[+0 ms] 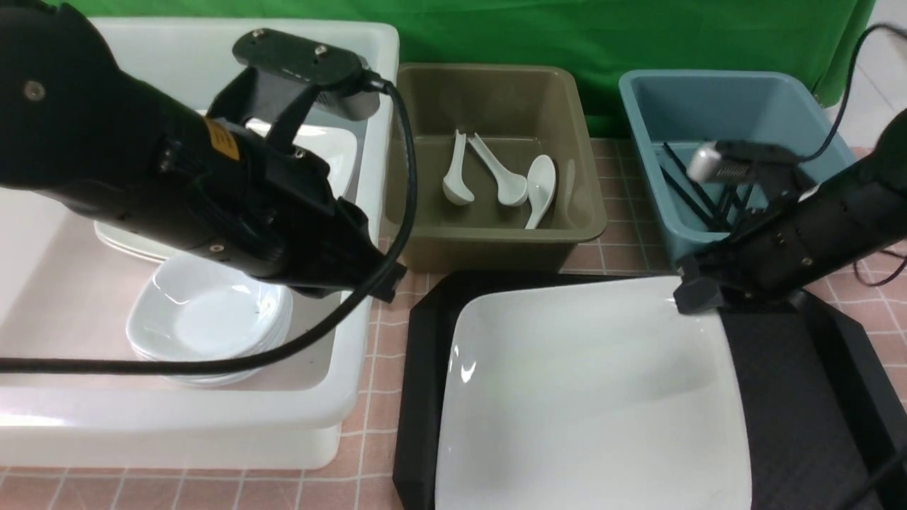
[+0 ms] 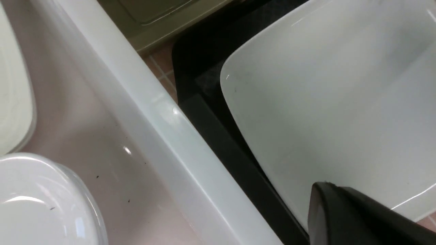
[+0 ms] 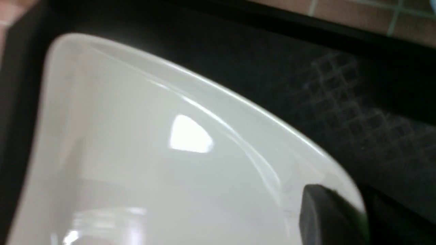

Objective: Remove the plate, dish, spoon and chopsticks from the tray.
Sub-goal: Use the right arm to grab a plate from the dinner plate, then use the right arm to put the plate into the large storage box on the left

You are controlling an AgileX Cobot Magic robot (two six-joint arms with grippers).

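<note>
Plate (image 1: 595, 397): glossy white, rounded-square and shallow, lying in the black tray (image 1: 801, 397), whose raised rim and diamond-textured floor show around it. The right tool (image 1: 698, 294) sits at the plate's far right corner, with one dark finger (image 3: 327, 214) resting on the smooth rim. Its partner is hidden, so I cannot tell whether the jaws are clamped. The left tool (image 1: 382, 282) hangs above the edge of the white plastic tub (image 1: 340, 418) beside the tray, and its jaws are shut on nothing. Pink tiled counter (image 1: 382, 340) lies beneath.
</note>
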